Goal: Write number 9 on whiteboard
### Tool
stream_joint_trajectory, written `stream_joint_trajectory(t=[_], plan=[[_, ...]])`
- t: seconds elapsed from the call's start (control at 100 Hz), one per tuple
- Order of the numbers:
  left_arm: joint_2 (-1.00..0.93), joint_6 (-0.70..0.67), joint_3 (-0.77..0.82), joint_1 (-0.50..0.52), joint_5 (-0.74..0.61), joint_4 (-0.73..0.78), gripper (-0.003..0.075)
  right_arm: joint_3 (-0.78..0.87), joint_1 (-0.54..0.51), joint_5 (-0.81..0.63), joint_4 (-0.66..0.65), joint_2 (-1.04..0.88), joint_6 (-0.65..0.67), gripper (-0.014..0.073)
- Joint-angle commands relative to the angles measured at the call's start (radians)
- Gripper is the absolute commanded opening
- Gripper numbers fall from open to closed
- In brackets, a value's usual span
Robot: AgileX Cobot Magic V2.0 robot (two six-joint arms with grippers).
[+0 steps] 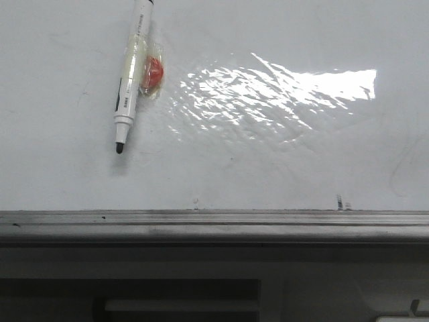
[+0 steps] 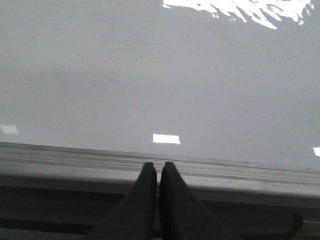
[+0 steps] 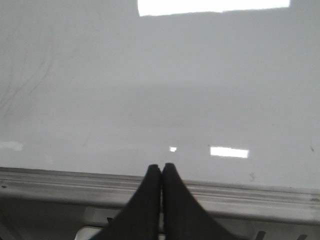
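The whiteboard (image 1: 268,161) fills the front view, glossy white with wrinkled film and a grey metal frame edge (image 1: 214,221) along its near side. No number 9 shows on it. A white marker (image 1: 129,74) with a black tip lies uncapped on the board at the far left, tip toward the frame. My left gripper (image 2: 158,165) is shut and empty over the frame edge (image 2: 225,172). My right gripper (image 3: 161,166) is shut and empty over the frame edge (image 3: 260,192). Neither gripper shows in the front view.
A small red-orange object in clear wrap (image 1: 152,72) lies against the marker. A bright glare patch (image 1: 268,94) covers the board's middle. Faint grey smudges (image 1: 402,168) mark the right side. A dark ledge (image 1: 134,295) runs below the frame.
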Motion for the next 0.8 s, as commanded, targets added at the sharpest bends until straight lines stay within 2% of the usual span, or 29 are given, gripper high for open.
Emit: stream_joint_trajectory(t=[0.0, 0.56, 0.79], plan=[[0.009, -0.006, 0.018, 0.001, -0.049, -0.009, -0.0020, 0.028, -0.007, -0.015, -0.008, -0.015, -0.004, -0.0062], [0.009, -0.006, 0.018, 0.001, -0.051, -0.009, -0.0020, 0.028, -0.007, -0.015, -0.008, -0.015, -0.004, -0.0062], [0.009, -0.006, 0.018, 0.001, -0.055, -0.001, -0.0020, 0.028, -0.007, -0.074, -0.076, -0.015, -0.004, -0.0062]])
